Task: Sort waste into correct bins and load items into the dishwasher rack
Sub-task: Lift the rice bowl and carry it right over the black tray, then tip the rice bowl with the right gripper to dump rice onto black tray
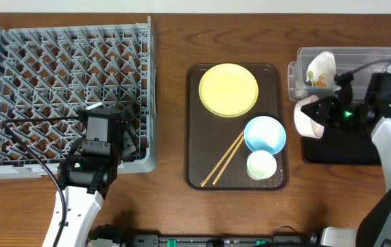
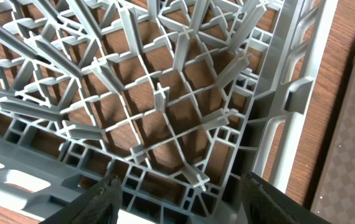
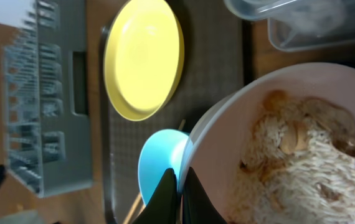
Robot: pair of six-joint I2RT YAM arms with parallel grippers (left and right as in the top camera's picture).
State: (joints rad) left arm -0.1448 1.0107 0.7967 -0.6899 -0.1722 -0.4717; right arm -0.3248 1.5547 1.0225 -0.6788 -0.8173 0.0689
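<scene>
nearest the robot, on the left, showed the left gripper (image 2: 187,198) spread apart with nothing between its fingers, hanging above the near right corner of the grey dishwasher rack (image 2: 165,106). showed upright pegs and brown table (image 1: 171,41) through the lattice below it.

on the right, showed the right gripper (image 3: 179,190) clamped tight on the rim of the white bowl (image 3: 289,143). showed that bowl tipped on its side, near the left end of the black tray (image 1: 339,152). showed whitish rice crumbs (image 3: 302,162) clinging to the bowl's inner wall.

between the arms, showed a dark brown serving tray (image 1: 195,158) carrying, front to back:
- a small white cup (image 1: 261,165) at the near right corner
- wooden chopsticks (image 1: 224,162) lying diagonally just left of the cup
- a light blue bowl (image 1: 264,134) right behind the cup, touching or a hair apart, could not tell which
- a round yellow plate (image 1: 228,90) at the far end

farthest, at the back right, showed the clear tub (image 1: 387,55) just behind the black tray, with a crumpled white napkin (image 1: 322,65) and a small colourful wrapper (image 1: 317,81) inside its left end.
</scene>
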